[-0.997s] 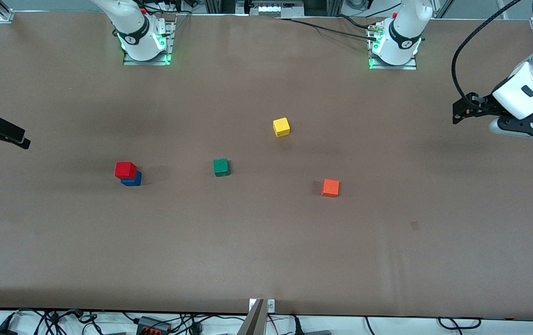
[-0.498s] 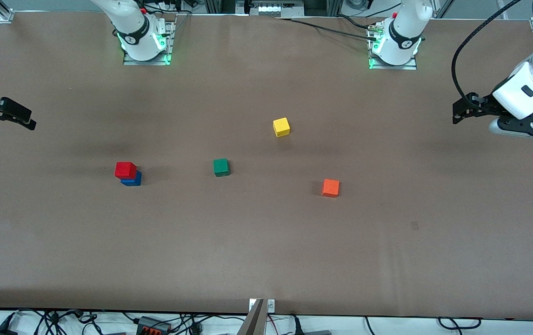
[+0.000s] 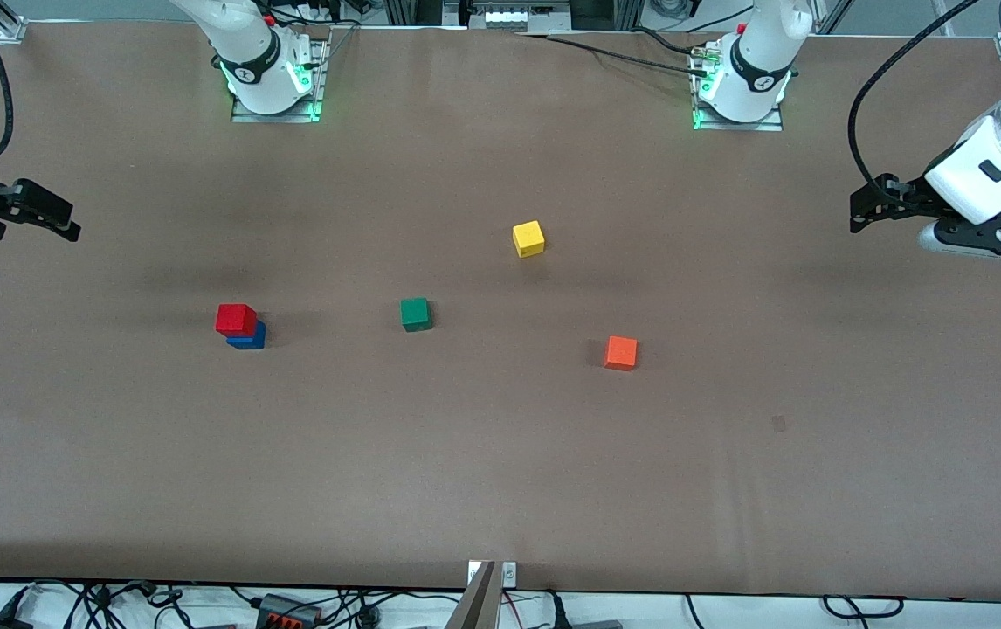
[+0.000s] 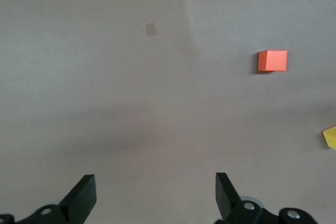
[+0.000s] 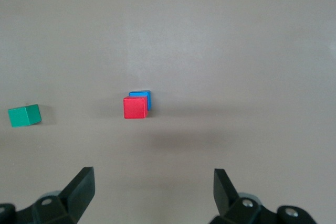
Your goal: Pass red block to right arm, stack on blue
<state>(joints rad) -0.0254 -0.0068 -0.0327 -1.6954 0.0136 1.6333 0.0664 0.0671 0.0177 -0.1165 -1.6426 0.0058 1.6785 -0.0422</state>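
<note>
The red block (image 3: 236,319) sits on top of the blue block (image 3: 249,337), toward the right arm's end of the table; nothing grips either. In the right wrist view the red block (image 5: 135,107) covers most of the blue block (image 5: 142,95). My right gripper (image 3: 64,220) hangs open and empty over the table's edge at the right arm's end, well away from the stack; its fingers (image 5: 80,186) stand wide apart. Over the left arm's end of the table, my left gripper (image 3: 866,206) is open and empty, fingers (image 4: 83,192) wide; that arm waits.
A green cube (image 3: 415,314) lies mid-table, also in the right wrist view (image 5: 24,115). A yellow cube (image 3: 528,238) lies farther from the front camera. An orange cube (image 3: 621,352) lies toward the left arm's end, also in the left wrist view (image 4: 272,60).
My right gripper has drifted toward the robots' side of the table and slightly inward, still open. The stack, the other cubes and the left arm have not moved.
</note>
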